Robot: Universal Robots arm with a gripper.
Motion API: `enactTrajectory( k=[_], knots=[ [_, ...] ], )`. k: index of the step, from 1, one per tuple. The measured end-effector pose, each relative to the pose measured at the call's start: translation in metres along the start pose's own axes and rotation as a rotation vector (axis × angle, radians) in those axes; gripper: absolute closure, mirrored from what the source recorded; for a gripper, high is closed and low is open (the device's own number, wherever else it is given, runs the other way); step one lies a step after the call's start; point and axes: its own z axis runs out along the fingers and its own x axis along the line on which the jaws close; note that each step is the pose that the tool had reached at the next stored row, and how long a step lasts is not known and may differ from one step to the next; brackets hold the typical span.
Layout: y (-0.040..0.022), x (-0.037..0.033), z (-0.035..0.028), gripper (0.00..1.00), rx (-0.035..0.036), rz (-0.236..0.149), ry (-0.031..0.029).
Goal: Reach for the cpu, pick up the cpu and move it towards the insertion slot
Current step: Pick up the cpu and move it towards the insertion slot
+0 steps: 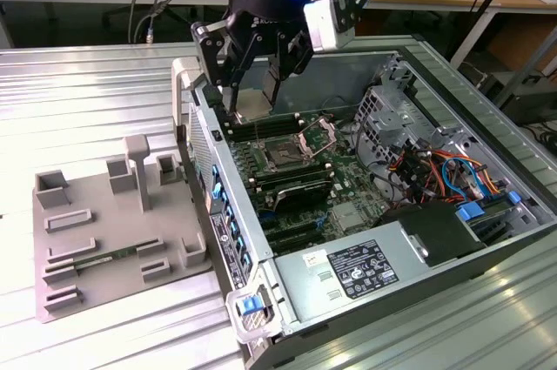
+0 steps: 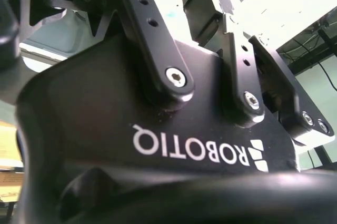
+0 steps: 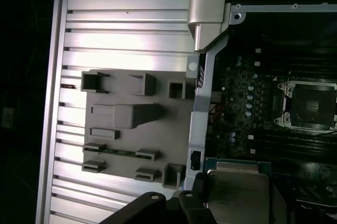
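- Open computer case lying on ribbed metal counter.
- Grey holder tray just beside the case, at the exterior view's left.
- Green memory stick in that tray.
- Bundled coloured cables inside the case.

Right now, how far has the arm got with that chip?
Picked up: the gripper holds the cpu in the air, clear of the grey holder tray, above the open computer case's edge. In the first wrist view the cpu sits at the fingers. Left: the slot lies open and empty, a short way off.
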Motion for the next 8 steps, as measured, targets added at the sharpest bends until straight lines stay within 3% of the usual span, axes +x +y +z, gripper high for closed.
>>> enactTrajectory(
  k=[8],
  knots=[
    [-0.0014,-0.0125,0.0005,0.45,0.0000,0.000,0.0000]
  ],
)
